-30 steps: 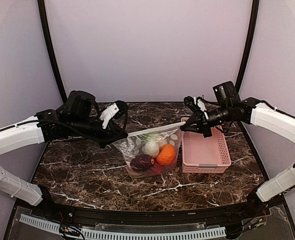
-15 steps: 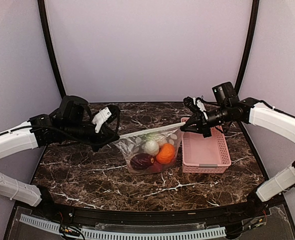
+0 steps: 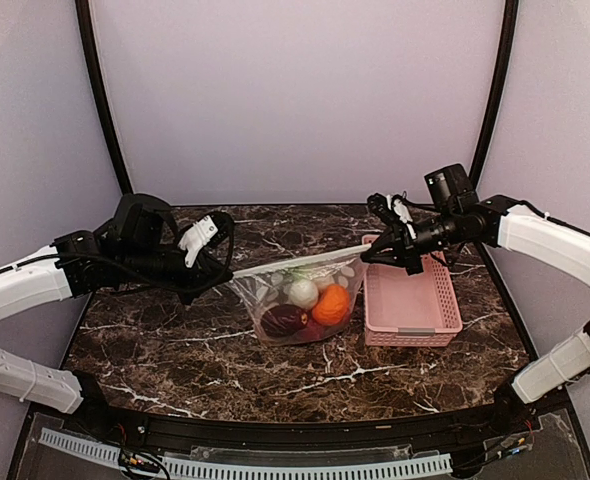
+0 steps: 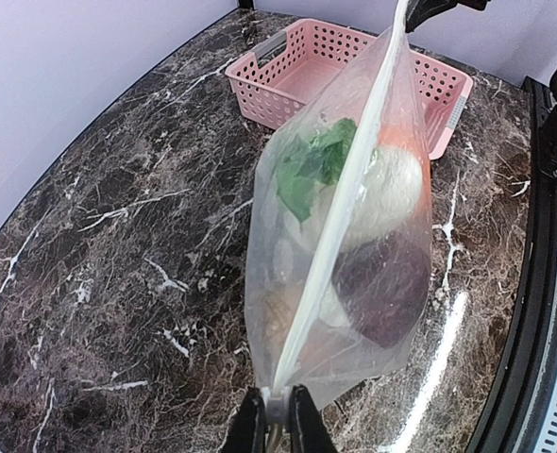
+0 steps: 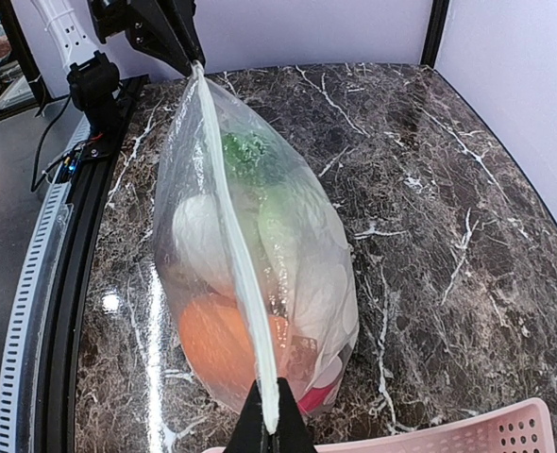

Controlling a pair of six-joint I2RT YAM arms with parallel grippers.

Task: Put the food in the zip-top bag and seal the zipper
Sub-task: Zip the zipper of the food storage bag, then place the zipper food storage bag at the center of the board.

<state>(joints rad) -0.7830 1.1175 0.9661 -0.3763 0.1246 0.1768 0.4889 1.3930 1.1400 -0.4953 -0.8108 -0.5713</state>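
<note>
Pinching each end of the zipper (image 4: 341, 203), the left claw (image 4: 277, 420) and right claw (image 5: 269, 420) should pull it straight, then one slides along, pressing it shut.

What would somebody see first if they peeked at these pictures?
Probably the see-through bag, stretched tight in the middle between the left tool and the right tool, each pinching one end of its top edge. Inside it sit a bright toy orange and a dark maroon toy. A pink basket stands just right of the bag.
</note>
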